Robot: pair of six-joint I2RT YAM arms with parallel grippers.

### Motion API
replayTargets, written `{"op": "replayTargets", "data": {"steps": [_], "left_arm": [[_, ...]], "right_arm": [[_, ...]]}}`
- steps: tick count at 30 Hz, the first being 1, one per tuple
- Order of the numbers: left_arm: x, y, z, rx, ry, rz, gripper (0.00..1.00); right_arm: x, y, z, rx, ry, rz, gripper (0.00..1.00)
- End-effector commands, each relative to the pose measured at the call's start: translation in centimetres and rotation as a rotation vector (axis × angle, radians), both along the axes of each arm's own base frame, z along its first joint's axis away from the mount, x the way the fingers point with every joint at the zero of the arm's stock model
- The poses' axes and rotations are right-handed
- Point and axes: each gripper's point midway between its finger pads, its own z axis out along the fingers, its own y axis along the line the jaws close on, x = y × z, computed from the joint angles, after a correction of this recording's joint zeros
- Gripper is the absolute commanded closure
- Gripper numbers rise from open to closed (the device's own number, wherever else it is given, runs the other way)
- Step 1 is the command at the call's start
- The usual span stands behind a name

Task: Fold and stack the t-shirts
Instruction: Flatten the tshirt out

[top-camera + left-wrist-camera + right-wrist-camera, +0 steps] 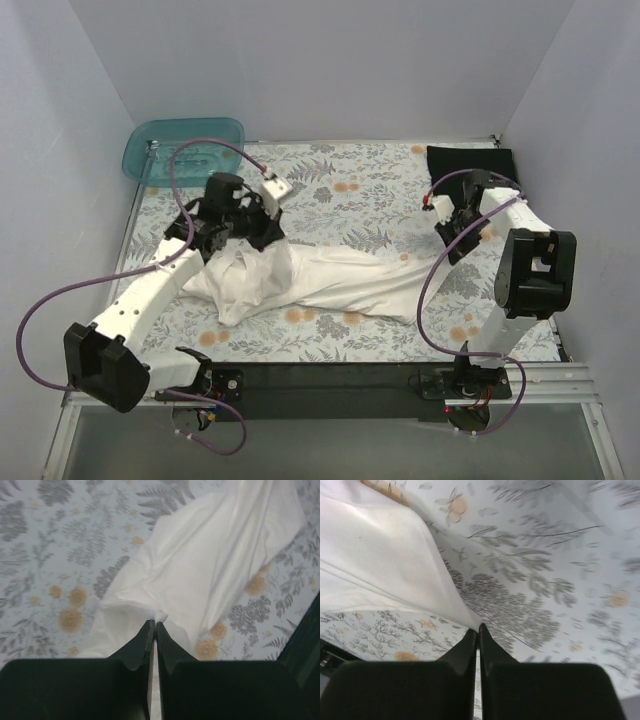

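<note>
My left arm (150, 295) stretches forward and inward, wrist tipped down; my left gripper (155, 625) has its fingers pressed together, pinching a fold of the cream-white t-shirt (210, 565) at the tips; my right arm (530, 270) is bent high at the elbow, forearm angled down and inward; my right gripper (478, 628) is closed too, the shirt's edge nipped between its tips.
</note>
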Motion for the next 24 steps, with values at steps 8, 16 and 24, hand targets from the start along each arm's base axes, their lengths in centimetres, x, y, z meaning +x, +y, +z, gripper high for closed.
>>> {"op": "replayTargets", "data": {"steps": [8, 16, 24], "left_arm": [[14.8, 16.6, 17.1, -0.209, -0.318, 0.462, 1.00], [17.7, 21.6, 26.3, -0.354, -0.521, 0.575, 1.00], [12.6, 19.7, 36.2, -0.484, -0.739, 0.527, 1.00]], "right_arm": [[11.6, -5.2, 20.7, -0.187, -0.661, -0.055, 0.99], [14.8, -6.6, 34.1, -0.232, -1.013, -0.157, 0.99], [11.0, -6.5, 46.6, -0.231, -1.372, -0.251, 0.99]]}}
